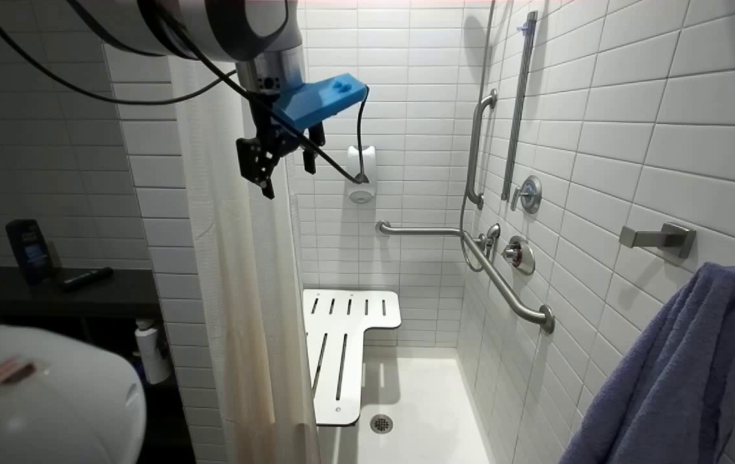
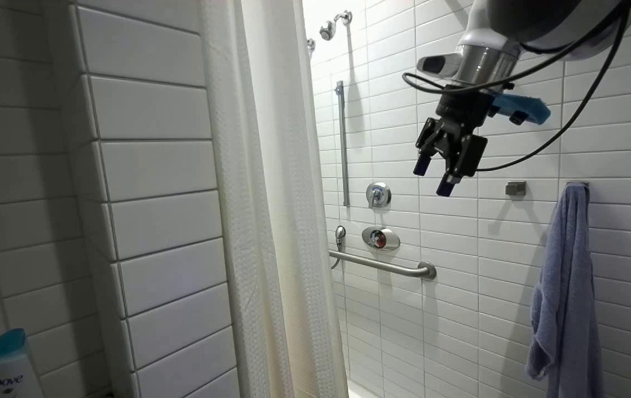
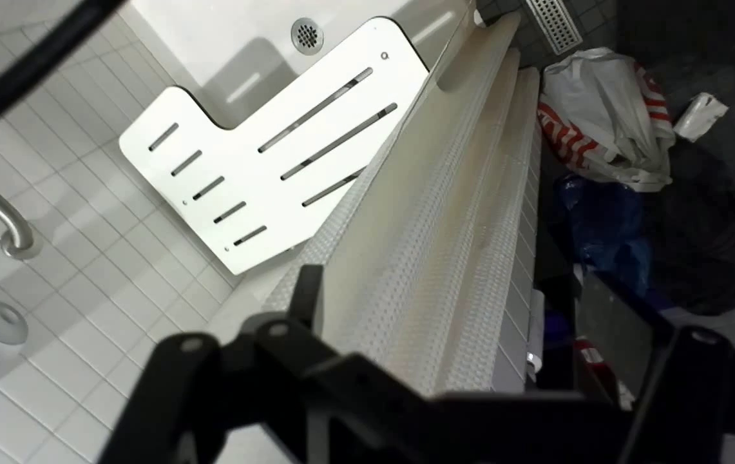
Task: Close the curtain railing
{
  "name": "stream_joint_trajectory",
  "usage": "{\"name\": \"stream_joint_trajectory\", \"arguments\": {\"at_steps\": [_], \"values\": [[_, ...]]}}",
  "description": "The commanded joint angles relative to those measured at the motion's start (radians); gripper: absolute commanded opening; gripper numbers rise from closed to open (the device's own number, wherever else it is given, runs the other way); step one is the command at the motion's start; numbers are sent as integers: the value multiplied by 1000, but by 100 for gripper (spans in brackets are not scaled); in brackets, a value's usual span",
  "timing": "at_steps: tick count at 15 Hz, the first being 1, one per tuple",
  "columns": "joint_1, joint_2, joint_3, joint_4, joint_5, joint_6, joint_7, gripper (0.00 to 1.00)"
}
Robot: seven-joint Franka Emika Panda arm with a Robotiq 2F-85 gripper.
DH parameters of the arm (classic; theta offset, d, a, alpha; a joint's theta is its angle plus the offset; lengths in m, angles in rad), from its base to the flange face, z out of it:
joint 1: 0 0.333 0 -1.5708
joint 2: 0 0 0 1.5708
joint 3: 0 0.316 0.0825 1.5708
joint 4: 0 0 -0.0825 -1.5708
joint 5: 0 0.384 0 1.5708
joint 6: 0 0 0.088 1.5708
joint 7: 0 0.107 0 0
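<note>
Shower curtain (image 1: 248,283), one, partly hides one slotted bench (image 1: 332,361) in an exterior view; one towel (image 1: 673,364) well apart; two fingers (image 2: 446,186) spread.

Robot arm (image 1: 238,29) extended in from above, wrist (image 2: 482,63) tilted, gripper (image 2: 434,176) pointed downward at a slant, fingers (image 3: 618,328) set wide apart in the wrist view.
</note>
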Motion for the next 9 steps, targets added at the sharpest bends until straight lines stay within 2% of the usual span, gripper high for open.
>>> {"name": "stream_joint_trajectory", "arguments": {"at_steps": [1, 9], "values": [[48, -19, -52, -22, 67, 26, -194, 100], [36, -16, -69, -31, 130, 16, -480, 100]]}}
